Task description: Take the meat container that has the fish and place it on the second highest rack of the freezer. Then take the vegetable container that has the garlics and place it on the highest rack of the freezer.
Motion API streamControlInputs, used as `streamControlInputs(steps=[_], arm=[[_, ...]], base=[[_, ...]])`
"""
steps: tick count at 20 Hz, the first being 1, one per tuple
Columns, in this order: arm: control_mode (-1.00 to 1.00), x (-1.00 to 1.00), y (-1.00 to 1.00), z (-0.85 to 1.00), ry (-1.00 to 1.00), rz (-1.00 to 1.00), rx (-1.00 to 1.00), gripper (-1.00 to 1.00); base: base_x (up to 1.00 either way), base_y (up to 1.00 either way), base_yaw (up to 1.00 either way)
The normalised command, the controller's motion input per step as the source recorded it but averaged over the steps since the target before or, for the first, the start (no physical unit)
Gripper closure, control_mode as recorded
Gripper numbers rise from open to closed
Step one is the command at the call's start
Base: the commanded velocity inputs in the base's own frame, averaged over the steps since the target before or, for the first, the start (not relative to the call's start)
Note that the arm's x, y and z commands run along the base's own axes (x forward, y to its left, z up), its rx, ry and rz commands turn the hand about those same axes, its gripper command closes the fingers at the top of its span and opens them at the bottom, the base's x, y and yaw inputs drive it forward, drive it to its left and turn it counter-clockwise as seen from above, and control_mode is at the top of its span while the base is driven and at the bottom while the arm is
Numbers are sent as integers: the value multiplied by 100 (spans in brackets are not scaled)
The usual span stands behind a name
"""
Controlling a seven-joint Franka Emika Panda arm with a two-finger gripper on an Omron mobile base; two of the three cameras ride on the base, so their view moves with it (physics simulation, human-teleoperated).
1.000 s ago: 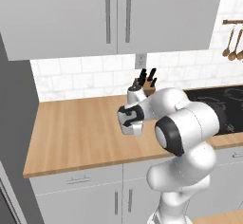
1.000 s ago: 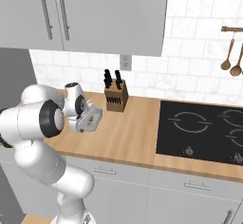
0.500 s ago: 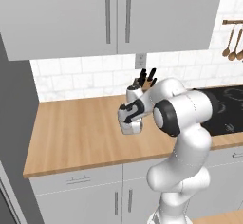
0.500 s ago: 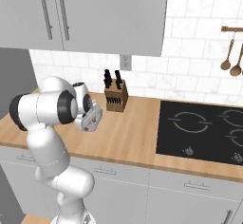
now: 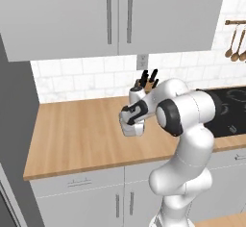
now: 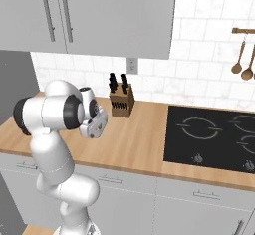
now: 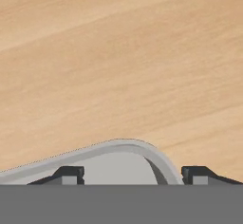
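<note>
Claw (image 7: pixel 133 173) first: in the hand view its two dark fingertips (image 7: pixel 70 172) sit wide apart. A pale grey rounded edge (image 7: pixel 118 147) curves up between them. It runs off past the left tip, and I cannot tell what it is. Whether the claw is grasping it or standing released, I cannot tell either. Beyond the tips it's bare wood grain all the way.

From the base cameras, the arm (image 5: pixel 185 115) is folded over, with the hand hanging low over the wooden desk (image 5: pixel 81 134), toward its front half. Just behind it, by the tiled wall, stands a knife block (image 6: pixel 122 103). Further to the right a black hob (image 6: pixel 209 137) is set into the desk. Wooden spoons (image 6: pixel 244 59) hang on the wall above it. Grey wall cupboards (image 5: pixel 96 14) are overhead. The freezer (image 5: pixel 12 125) is the tall dark grey side at the desk's left end.
</note>
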Motion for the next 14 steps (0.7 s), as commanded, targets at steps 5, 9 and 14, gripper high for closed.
streamControlInputs(steps=[5,9,14], arm=[[-100,-45,3,-32,-1,0,0,-100],[-100,-53,0,-4,4,0,0,-100],[-100,-5,0,-7,26,0,0,-100]], base=[[0,0,0],[0,0,0],[0,0,0]])
